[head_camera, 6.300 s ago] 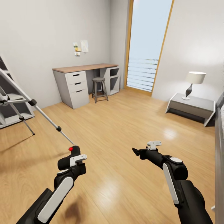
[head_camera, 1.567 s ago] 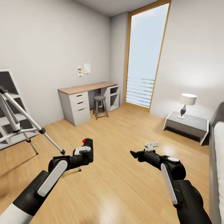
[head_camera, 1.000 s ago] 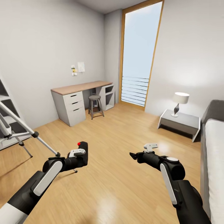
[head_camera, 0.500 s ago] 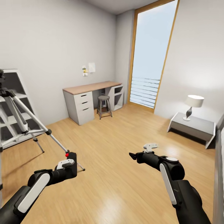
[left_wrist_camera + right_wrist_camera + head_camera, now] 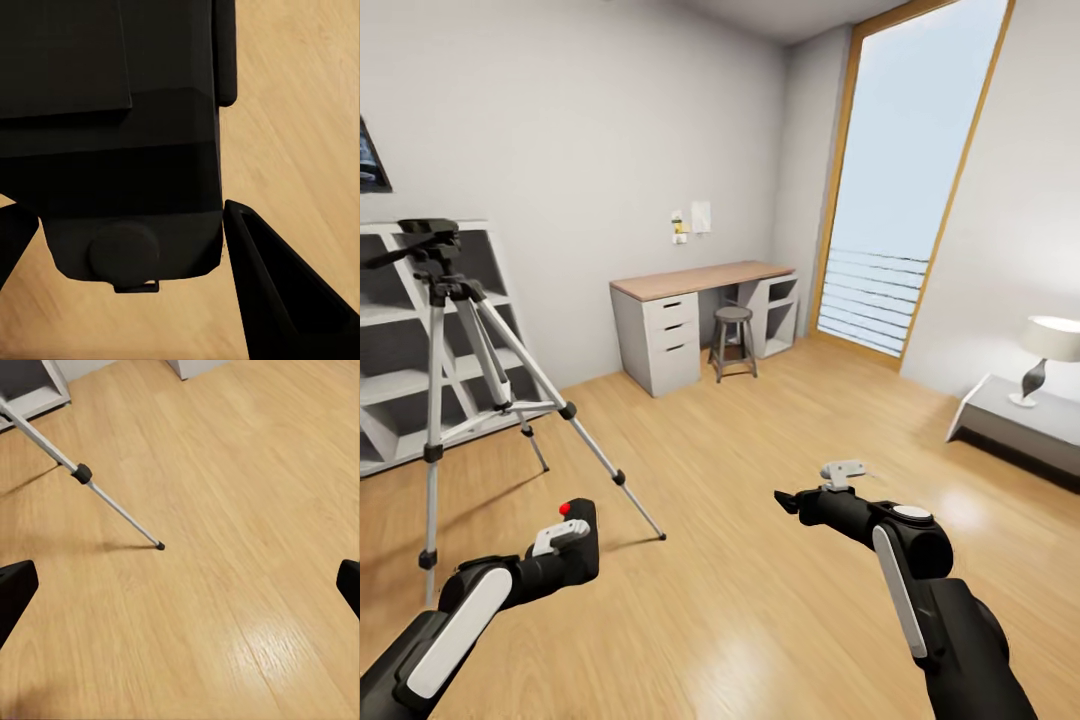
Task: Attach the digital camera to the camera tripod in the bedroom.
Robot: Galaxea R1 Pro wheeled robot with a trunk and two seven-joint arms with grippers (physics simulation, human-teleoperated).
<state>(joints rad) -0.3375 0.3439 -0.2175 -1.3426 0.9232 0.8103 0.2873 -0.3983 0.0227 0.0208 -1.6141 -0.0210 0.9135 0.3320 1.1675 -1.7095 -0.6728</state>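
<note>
**While the left tool holds the camera, the tripod stands apart**

As I look through the head view, the left tool is low over the wood floor and is closed around the digital camera. The red dot of the camera is on its upper corner. In the left wrist view the black camera body sits between the two dark fingers, and a round knob shows on the body's lower edge.

The camera tripod stands upright on the floor, in front of the white cube shelves, well apart from the camera. Its black head carries nothing, and one silver leg reaches out towards the left arm. The foot of this leg rests on the planks.

The right tool hangs over bare floor. Its fingers are spread wide and nothing is between them.

Farther back, the desk with the wooden tabletop stands against the grey wall with a stool before it.
</note>
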